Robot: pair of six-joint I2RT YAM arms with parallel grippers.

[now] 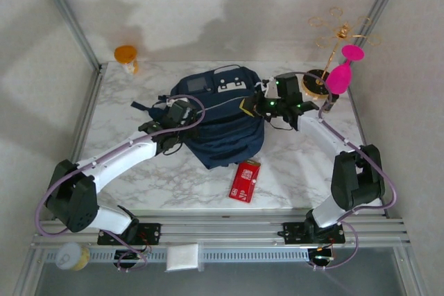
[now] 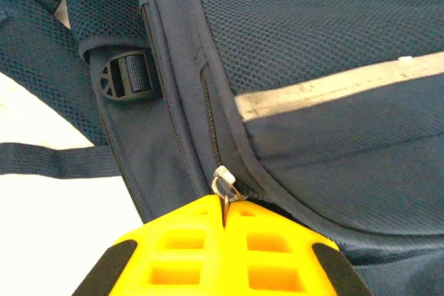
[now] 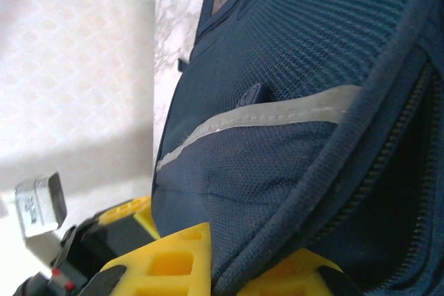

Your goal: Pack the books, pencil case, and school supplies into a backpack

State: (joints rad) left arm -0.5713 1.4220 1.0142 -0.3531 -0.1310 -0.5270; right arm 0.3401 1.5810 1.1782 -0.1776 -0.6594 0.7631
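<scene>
- I judge the step in hand to be working the zip on the backpack (image 1: 225,136), which lies in the middle of the worktop (image 1: 118,102), a little toward its far edge.
- The left gripper (image 2: 225,220) is clenched on the zip pull (image 2: 223,186): its yellow fingers meet with the metal tab pinched between them, at the backpack's left flank.
- The right gripper (image 3: 250,254) is clamped on a fold of the backpack's navy fabric near the pale stripe (image 3: 277,112), on the opposite flank. It looks to me like a brace.
- The left arm reaches in low from the near left corner. The right arm bends in from the near right, its wrist turned toward the bag.
- The red supplies packet (image 1: 244,181) lies flat by the near edge, apart from the bag, so packing is not finished.
- Next, I reckon the left must draw the pull along the zip track while the right keeps the fabric taut. I cannot tell from here which way the slider should run.
</scene>
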